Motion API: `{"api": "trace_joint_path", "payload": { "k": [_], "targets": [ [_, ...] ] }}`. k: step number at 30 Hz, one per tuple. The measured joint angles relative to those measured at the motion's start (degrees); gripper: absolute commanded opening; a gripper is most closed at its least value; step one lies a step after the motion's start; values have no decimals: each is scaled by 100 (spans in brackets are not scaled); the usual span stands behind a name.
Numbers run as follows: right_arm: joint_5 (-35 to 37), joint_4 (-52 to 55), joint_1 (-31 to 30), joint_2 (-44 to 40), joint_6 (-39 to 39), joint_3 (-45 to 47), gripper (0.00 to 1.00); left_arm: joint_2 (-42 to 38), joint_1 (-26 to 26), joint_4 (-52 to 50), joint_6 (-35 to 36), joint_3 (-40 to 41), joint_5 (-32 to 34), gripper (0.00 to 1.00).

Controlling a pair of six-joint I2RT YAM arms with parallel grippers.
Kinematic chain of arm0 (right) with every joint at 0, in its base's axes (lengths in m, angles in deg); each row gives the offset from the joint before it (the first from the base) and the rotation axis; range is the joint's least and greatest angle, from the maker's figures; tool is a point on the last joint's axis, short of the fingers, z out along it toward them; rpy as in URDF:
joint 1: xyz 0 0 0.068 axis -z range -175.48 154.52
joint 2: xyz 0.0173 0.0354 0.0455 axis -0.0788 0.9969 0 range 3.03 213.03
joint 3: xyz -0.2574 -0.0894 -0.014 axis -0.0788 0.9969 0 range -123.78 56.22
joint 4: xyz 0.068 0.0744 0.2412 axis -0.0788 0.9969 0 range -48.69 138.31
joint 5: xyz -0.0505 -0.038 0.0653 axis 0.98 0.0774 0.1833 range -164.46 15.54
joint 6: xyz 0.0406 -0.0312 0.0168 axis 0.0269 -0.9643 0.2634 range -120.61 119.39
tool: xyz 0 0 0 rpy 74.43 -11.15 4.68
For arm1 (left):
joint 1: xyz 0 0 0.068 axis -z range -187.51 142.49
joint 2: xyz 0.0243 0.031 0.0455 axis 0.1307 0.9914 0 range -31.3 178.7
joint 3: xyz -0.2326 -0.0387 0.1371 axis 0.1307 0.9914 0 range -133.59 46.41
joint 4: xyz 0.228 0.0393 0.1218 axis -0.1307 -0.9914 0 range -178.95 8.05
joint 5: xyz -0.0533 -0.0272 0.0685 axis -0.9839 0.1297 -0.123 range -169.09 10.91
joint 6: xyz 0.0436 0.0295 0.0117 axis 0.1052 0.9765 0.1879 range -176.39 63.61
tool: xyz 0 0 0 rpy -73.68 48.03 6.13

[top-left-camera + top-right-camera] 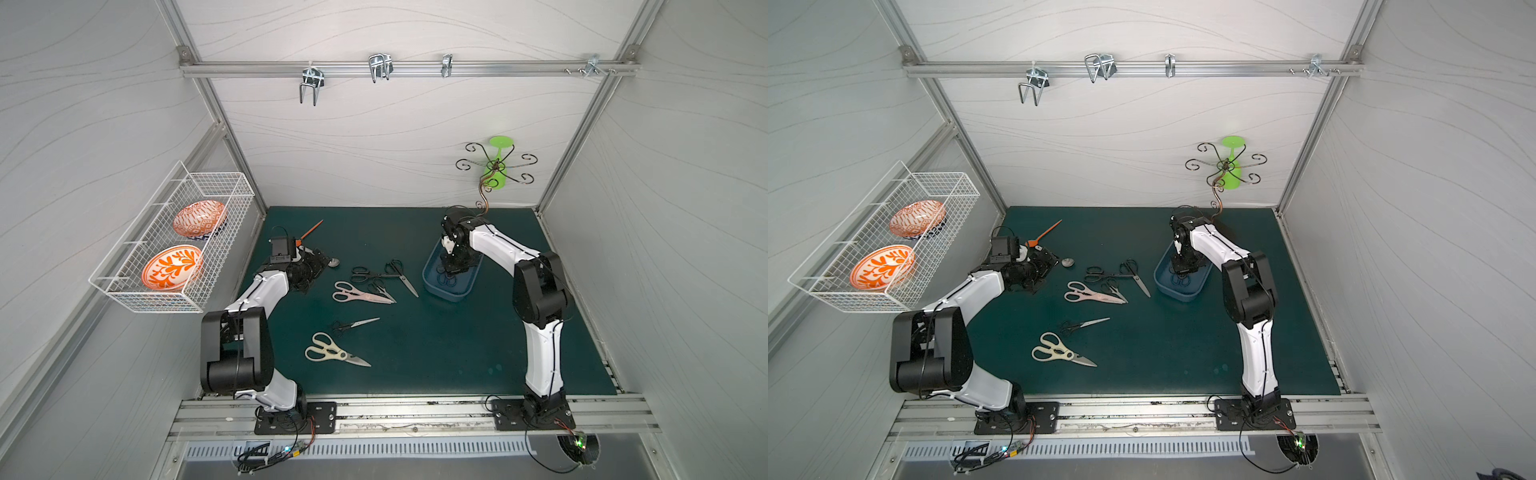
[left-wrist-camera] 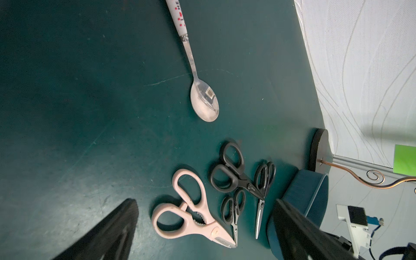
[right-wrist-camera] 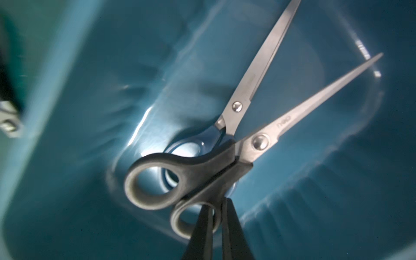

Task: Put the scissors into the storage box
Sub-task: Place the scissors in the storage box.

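Gripping black-handled steel scissors (image 3: 191,171) at lower centre inside the dark blue plastic storage box (image 3: 90,101), our right gripper (image 3: 217,203) pinches tight; our left gripper (image 2: 204,200) gapes empty.

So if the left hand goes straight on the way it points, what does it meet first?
Most likely the pink shears: in the wrist view they lie between the fingers of the open left hand, nearest ahead. Depth is unclear; it might touch the mat short of them.

the storage box (image 3: 304,191) is glossy plastic, the scissors (image 3: 225,157) satin steel with matt plastic handles.
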Motion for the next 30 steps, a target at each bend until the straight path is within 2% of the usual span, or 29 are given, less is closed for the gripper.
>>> {"api": "trace_joint_path", "payload": {
  "k": [3,12,19,27,30],
  "targets": [
    [-2,-11,0,103,7,0,0,22,0,0,-2,0,-7,98],
    [7,-44,0,116,96,-2,23,79,15,0,-7,0,-24,98],
    [98,37,0,114,96,-170,25,107,20,0,-24,0,-35,98],
    [50,295,-83,-170,120,-942,31,107,26,0,-90,0,-42,97],
    [-15,313,-317,-328,133,-1309,31,107,26,0,-107,0,-68,97]
  ]
}}
